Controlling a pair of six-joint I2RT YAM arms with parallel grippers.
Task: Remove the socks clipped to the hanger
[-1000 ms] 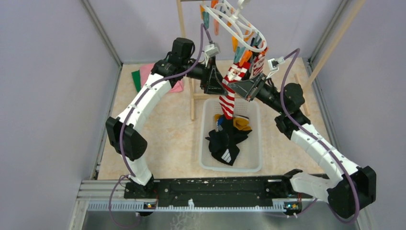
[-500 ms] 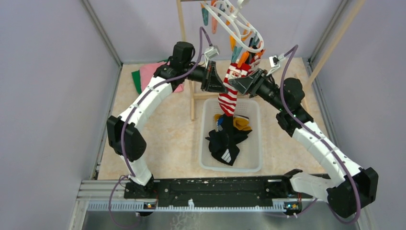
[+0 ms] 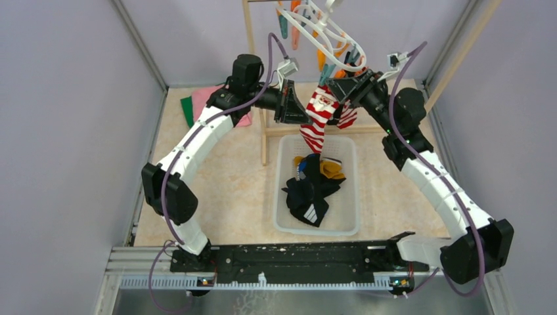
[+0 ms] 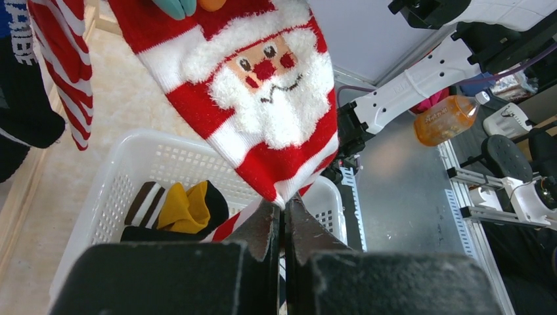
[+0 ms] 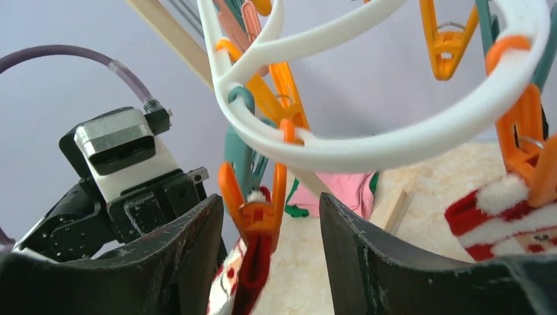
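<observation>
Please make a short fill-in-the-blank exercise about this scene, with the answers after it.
The left gripper is shut on the red-and-white striped sock with a ____ face.
The open right gripper straddles an ____ plastic peg on the round white plastic hanger.
The white mesh basket holds black and ____ socks.
Answers: Santa; orange; yellow.

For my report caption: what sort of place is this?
Probably a robotics lab cell staged for a laundry task: plain partition walls on three sides, a mounting rail carrying both arms, and a clip hanger near a white basket.
</observation>
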